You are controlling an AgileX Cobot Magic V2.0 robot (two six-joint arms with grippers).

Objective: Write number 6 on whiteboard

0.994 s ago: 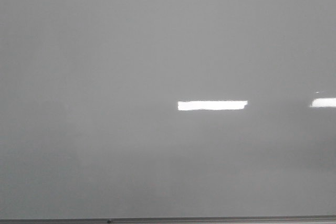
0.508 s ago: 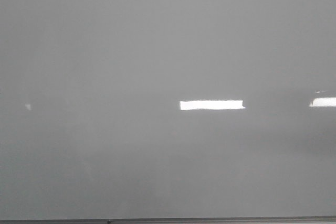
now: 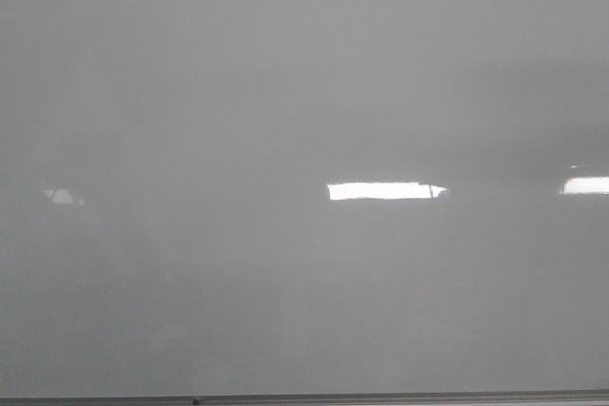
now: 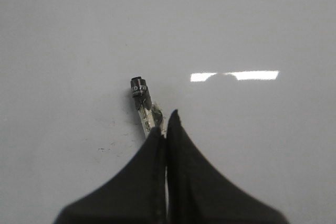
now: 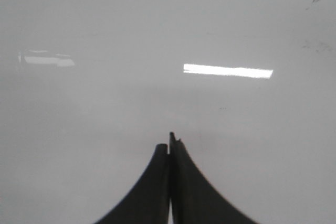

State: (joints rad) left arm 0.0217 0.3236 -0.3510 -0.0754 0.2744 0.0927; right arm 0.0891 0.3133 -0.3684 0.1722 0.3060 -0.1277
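Observation:
The whiteboard point(image 3: 285, 92) fills the front view, glossy grey-white with bright light reflections; no digit shows on it and neither gripper shows there. In the left wrist view my left gripper point(image 4: 166, 124) is shut on a marker point(image 4: 143, 103) with a clear barrel and a black end, which sticks out over the whiteboard point(image 4: 252, 19). In the right wrist view my right gripper point(image 5: 169, 144) is shut and empty above the whiteboard point(image 5: 105, 19). The number 6 is not in view.
A thin grey metal edge point(image 3: 381, 396) runs along the board's near side. Faint dark smudges point(image 4: 113, 145) lie on the board beside the left fingers, and a few specks point(image 5: 315, 45) show in the right wrist view.
A faint pale reflection at the board's left has grown and shifted a little. The bright reflections have shifted slightly. No mark has appeared on the board.

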